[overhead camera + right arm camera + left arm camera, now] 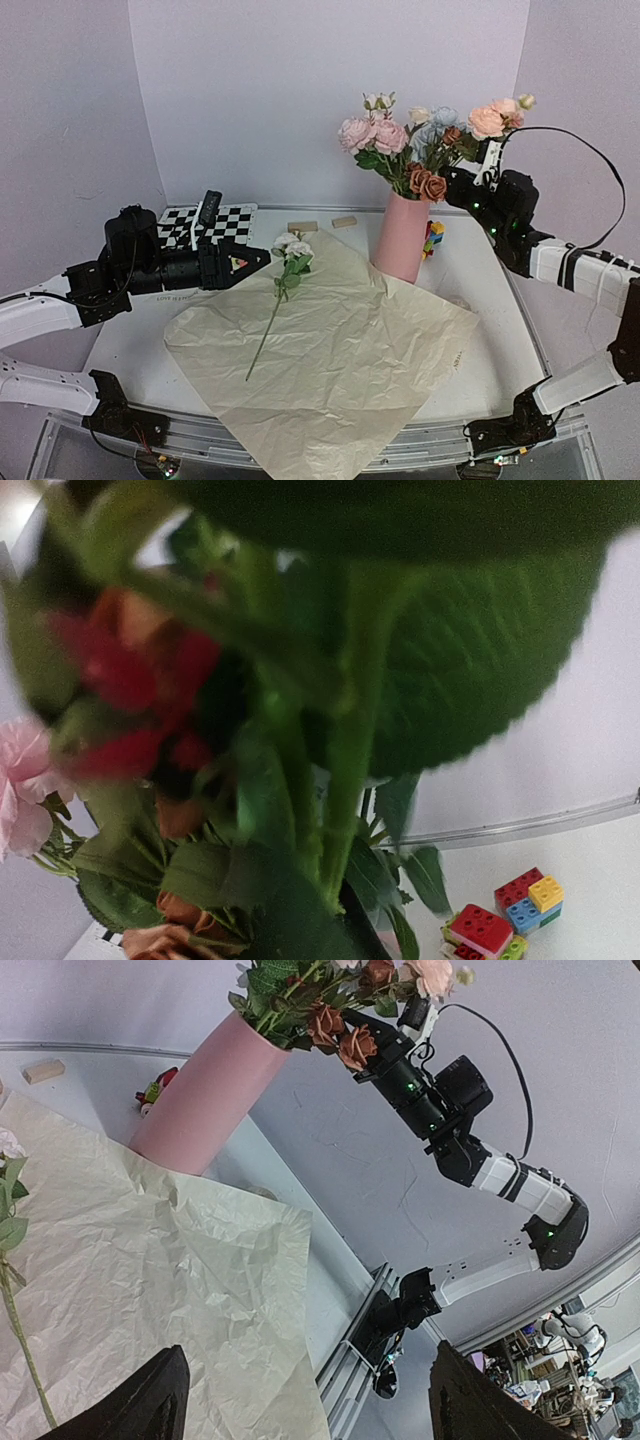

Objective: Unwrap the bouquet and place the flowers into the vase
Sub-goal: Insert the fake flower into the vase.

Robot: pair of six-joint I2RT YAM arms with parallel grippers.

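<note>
Pink vase (402, 240) full of flowers (425, 135); left pincer (258, 262) wide apart, right pincer (455, 180) among stems, state unclear.

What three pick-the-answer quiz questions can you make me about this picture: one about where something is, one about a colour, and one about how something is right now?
1. Where does the white flower lie?
A on the paper; B on the floor; C in a box.

2. What colour is the vase?
A blue; B pink; C green.

3. How is the left gripper?
A shut on the white flower; B shut on the paper; C open, holding nothing.

Answers:
1 A: its stem rests across the spread-out sheet.
2 B: its whole side is pink.
3 C: the left wrist view shows its fingers far apart with nothing gripped between them.
</note>
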